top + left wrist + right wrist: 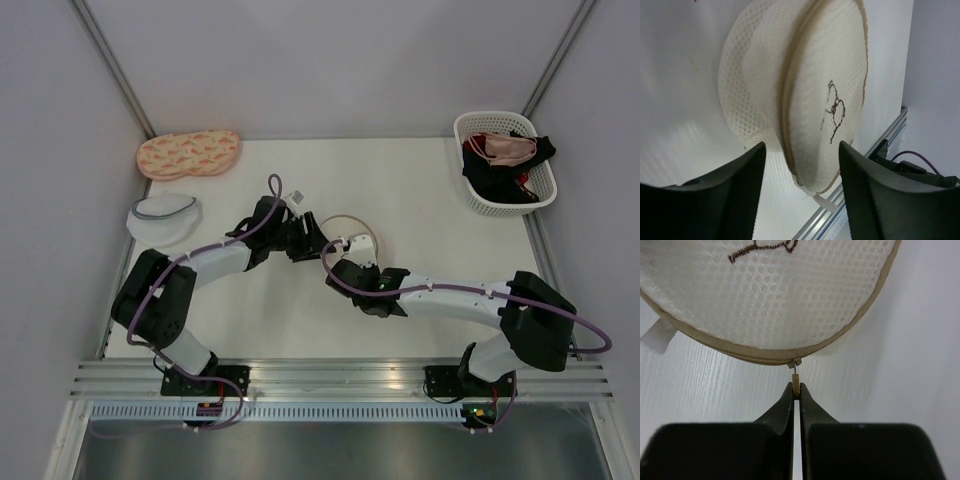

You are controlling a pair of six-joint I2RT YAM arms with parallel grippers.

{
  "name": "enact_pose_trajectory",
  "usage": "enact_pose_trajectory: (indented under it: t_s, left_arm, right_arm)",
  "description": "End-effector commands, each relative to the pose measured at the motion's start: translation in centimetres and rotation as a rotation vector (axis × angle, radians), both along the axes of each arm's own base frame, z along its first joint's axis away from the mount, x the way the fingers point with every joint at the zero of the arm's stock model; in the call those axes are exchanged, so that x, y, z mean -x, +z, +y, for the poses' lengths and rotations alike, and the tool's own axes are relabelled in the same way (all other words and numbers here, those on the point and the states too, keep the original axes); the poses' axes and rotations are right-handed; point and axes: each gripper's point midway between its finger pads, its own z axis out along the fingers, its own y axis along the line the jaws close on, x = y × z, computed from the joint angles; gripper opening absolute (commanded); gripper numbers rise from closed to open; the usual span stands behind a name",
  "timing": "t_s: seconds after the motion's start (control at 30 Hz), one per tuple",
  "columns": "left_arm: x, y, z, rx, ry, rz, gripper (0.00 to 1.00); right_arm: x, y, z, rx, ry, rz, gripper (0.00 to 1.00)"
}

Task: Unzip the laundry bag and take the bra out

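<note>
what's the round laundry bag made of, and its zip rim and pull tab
The laundry bag looks like cream synthetic mesh, matte, with honeycomb holes all over it. The zip rim looks like tan woven fabric tape with fine teeth. The pull tab is a small tan piece, perhaps plastic or rubber; it is too small to tell.

Round cream honeycomb-mesh laundry bag (760, 85): tan zip rim (730, 351), tan zip pull (796, 381), dark brown stitched bra symbol (835, 112). My right gripper (796, 392): black.

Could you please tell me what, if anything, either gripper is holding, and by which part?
The right gripper pinches the zip pull of the laundry bag; the left gripper holds nothing.
</note>
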Motion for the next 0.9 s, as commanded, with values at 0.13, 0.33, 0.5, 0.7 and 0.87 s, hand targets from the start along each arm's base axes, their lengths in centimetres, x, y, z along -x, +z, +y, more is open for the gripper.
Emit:
enact_pose_trajectory:
  t_s: [0.13,0.33,0.5,0.7,0.87]
  left_arm:
    - [-1.9,3.1,3.7,-0.174,0.070,-0.226,1.00]
    - [3.5,5.1,5.8,-0.051,0.234,-0.131,1.00]
    - [8.2,3.5,5.1,0.069,0.221,0.053,1.00]
    - [9.5,0.7,4.7,0.137,0.247,0.166,1.00]
    - [7.4,0.4,3.4,0.175,0.267,0.169,0.99]
  right_arm:
    - [0.5,3.5,1.6,-0.162,0.080,-0.019,0.00]
    - [1.8,3.7,6.1,-0.329,0.251,0.037,0.00]
    - [4.3,3.7,10.8,-0.486,0.442,0.148,0.00]
    - [5.3,3.4,12.8,-0.532,0.520,0.209,0.01]
    - [5.6,3.4,13.0,-0.534,0.541,0.218,0.00]
